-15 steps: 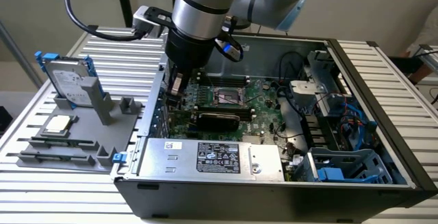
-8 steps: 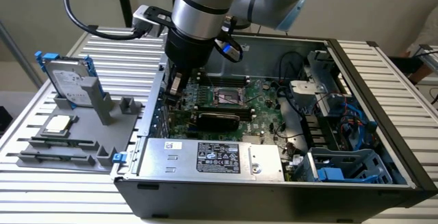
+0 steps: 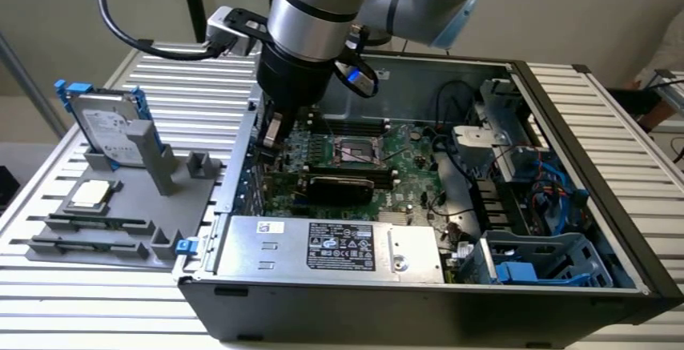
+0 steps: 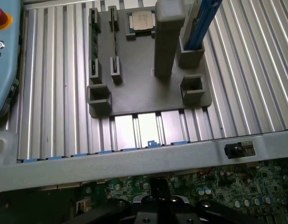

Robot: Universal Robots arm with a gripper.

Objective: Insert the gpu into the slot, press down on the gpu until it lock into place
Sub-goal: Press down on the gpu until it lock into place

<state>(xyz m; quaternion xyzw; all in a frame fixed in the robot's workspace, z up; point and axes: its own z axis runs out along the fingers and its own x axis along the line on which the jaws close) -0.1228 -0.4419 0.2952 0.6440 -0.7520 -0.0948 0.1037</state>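
Observation:
The gpu [image 3: 339, 182], a thin black card, lies lengthwise on the green motherboard [image 3: 412, 170] inside the open computer case, between the processor socket and the silver power supply. The bright-blue slot is hidden; I cannot tell whether the card sits in it. My gripper [image 3: 274, 135] hangs low over the board's edge by the case wall, to the exterior view's left of the card and apart from it. In the wrist view the gripper [image 4: 158, 198] is over the green board [image 4: 228, 186], just inside the case wall [image 4: 134, 161].
A silver power supply [image 3: 331, 246] fills the case front. Cables and a blue drive cage [image 3: 534, 262] crowd the exterior view's right. Outside the case, a grey fixture [image 3: 118, 198] holds a hard drive [image 3: 107, 126], a processor [image 4: 141, 21] and memory sticks [image 3: 91, 223]. A light-blue pendant [image 4: 4, 56] lies beyond.

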